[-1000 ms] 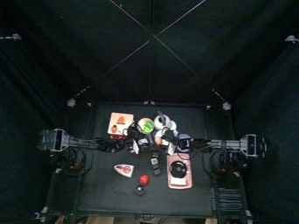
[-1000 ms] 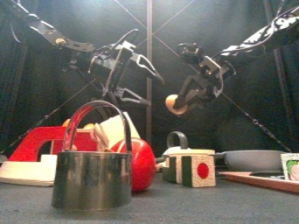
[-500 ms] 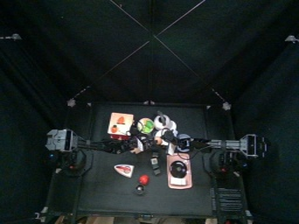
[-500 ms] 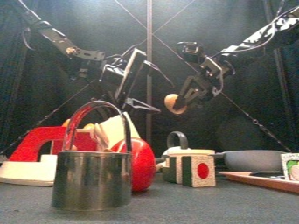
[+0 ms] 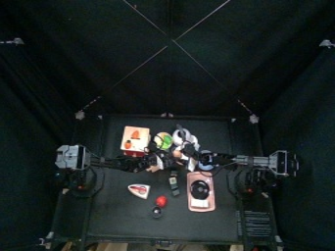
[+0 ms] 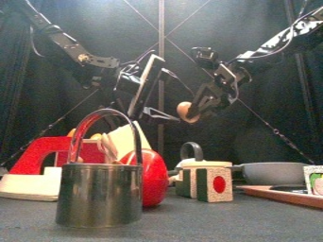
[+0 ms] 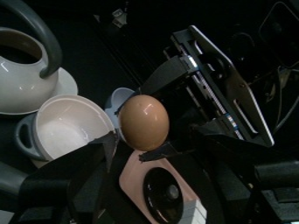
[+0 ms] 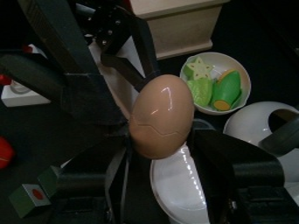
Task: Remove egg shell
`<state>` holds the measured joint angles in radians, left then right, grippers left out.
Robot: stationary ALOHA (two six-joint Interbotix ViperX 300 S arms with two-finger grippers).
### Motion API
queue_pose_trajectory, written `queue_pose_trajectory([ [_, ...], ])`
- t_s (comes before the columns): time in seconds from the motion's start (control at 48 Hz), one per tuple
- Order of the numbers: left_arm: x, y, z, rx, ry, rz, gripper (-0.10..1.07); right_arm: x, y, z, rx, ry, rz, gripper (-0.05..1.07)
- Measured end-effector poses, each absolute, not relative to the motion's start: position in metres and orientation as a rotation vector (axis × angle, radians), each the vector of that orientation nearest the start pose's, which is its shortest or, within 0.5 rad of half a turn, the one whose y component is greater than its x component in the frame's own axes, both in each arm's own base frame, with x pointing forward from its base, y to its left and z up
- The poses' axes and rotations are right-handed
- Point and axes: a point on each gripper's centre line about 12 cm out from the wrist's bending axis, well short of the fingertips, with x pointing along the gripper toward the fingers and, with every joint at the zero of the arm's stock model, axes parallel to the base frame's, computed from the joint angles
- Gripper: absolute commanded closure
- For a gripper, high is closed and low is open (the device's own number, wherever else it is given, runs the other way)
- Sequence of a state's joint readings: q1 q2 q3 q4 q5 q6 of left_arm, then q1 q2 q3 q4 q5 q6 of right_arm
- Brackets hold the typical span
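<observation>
A brown egg (image 6: 186, 112) in its egg shell hangs in mid-air above the table. My right gripper (image 6: 192, 107) is shut on it. In the right wrist view the egg (image 8: 162, 115) sits between that gripper's (image 8: 162, 140) two jaws. My left gripper (image 6: 154, 90) stands open just left of the egg, jaws spread wide and not touching it. The left wrist view shows the egg (image 7: 143, 121) straight ahead of the left gripper (image 7: 158, 179), clamped in the other arm's black fingers (image 7: 216, 74).
Near the front edge stand a metal pot (image 6: 98, 189) with a bail handle, a red ball (image 6: 153, 178), a small block (image 6: 209, 181), a grey bowl (image 6: 271, 172) and a pink tray (image 6: 284, 194). Below the egg are white cups (image 7: 65, 127), a teapot (image 7: 24, 61) and a bowl of greens (image 8: 216, 83).
The left gripper has swung down and to the right, closing in on the egg. The right gripper and egg have barely moved.
</observation>
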<state>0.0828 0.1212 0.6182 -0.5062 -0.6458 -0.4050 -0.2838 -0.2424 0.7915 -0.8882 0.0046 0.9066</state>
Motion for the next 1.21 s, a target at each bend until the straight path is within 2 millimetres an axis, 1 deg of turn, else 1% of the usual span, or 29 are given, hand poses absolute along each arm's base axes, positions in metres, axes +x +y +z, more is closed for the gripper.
queue_pose_trajectory([
  [0.188,0.425,0.071,0.195,-0.791,-0.003,0.426,0.09,0.328,-0.096,0.213,0.096,0.549,-0.285,0.41],
  [0.875,0.427,0.074,0.200,-0.781,-0.015,0.418,0.09,0.329,-0.095,0.213,0.093,0.548,-0.280,0.41],
  [1.208,0.431,0.080,0.191,-0.770,-0.001,0.433,0.08,0.329,-0.093,0.213,0.084,0.549,-0.274,0.41],
])
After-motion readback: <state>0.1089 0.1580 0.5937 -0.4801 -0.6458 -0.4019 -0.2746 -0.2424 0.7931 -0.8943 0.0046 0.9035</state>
